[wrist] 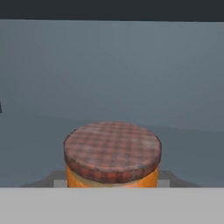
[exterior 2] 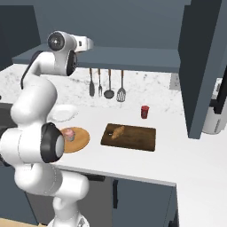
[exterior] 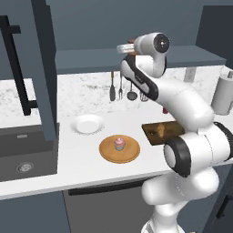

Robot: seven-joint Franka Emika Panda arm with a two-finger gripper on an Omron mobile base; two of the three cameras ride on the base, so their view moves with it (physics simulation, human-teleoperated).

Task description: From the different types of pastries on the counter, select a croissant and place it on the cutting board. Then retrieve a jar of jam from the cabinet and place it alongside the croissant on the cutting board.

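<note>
**Jam jar at the fingers on the cabinet shelf**

While both base views keep the hand high against the cabinet (exterior 2: 133, 26), the hand view brings up the jar of jam (wrist: 112, 155) close at its bottom: orange glass under a brownish checked lid, upright on the slate-blue shelf, with bare shelf and back wall beyond it. The gripper (wrist: 112, 183) is open with the jar between its fingers, though the fingertips themselves are cut off at the lower edge and contact on the glass is hard to make out. In the right base view the jar is hidden by the wrist; in the left one part of it shows.

Nearest on the counter (exterior 2: 186, 164) in the right base view, the dark cutting board (exterior 2: 129, 136) lies flat with the croissant (exterior 2: 117, 132) on its left part; the rest of the board is bare. In the left base view the arm covers much of that board. Left of it sits the round tan board (exterior: 119, 149) carrying the pink-frosted cupcake (exterior: 119, 143), with a white plate (exterior: 87, 124) just behind. A small red jar (exterior 2: 144, 111) stands apart behind the cutting board. Farther back, utensils (exterior 2: 106, 84) hang on the backsplash under the shelf (exterior 2: 146, 60).
</note>
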